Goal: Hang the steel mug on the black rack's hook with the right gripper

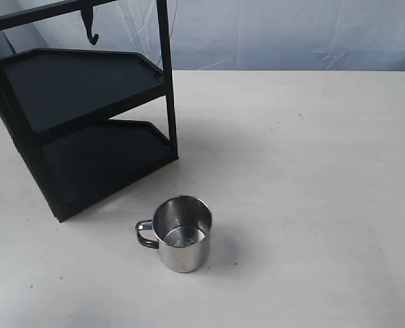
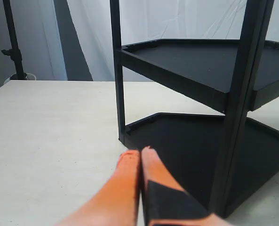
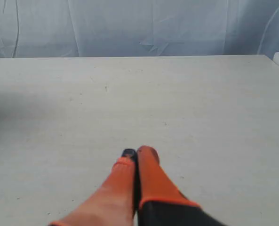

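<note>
Exterior view: black rack (image 1: 86, 116) top cropped, hook (image 1: 91, 33) partly cut off.

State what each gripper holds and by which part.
Nothing is held. The left gripper and right gripper are shut and empty; the steel mug stands untouched on the table.

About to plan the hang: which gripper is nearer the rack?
Left. The left gripper, shut, sits just short of the rack. The right gripper, shut, sees only bare table, no rack.

exterior high, wrists low, exterior and left wrist sharing black rack (image 1: 86, 116)
</note>
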You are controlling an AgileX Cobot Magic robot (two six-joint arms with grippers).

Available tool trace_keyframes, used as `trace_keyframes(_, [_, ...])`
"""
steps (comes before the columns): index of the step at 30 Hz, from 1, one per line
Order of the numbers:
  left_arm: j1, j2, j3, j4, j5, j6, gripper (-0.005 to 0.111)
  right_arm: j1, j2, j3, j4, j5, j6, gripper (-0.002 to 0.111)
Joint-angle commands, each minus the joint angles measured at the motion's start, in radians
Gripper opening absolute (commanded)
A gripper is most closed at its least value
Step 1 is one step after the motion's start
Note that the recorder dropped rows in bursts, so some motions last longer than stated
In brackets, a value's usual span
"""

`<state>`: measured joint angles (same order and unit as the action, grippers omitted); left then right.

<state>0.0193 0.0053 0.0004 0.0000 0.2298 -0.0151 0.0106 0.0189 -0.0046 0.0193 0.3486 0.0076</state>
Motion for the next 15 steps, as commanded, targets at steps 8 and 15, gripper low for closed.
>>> trace_keyframes(8, [-0.001, -0.005, 0.000, -0.007, 0.001, -0.002, 0.002, 0.002, -0.003, 0.005, 0.503, -0.793, 0.155, -0.001])
trace_keyframes(15, [-0.001, -0.005, 0.000, -0.007, 0.001, -0.002, 0.002, 0.002, 0.109, -0.177, 0.619, -0.499, 0.360, -0.001])
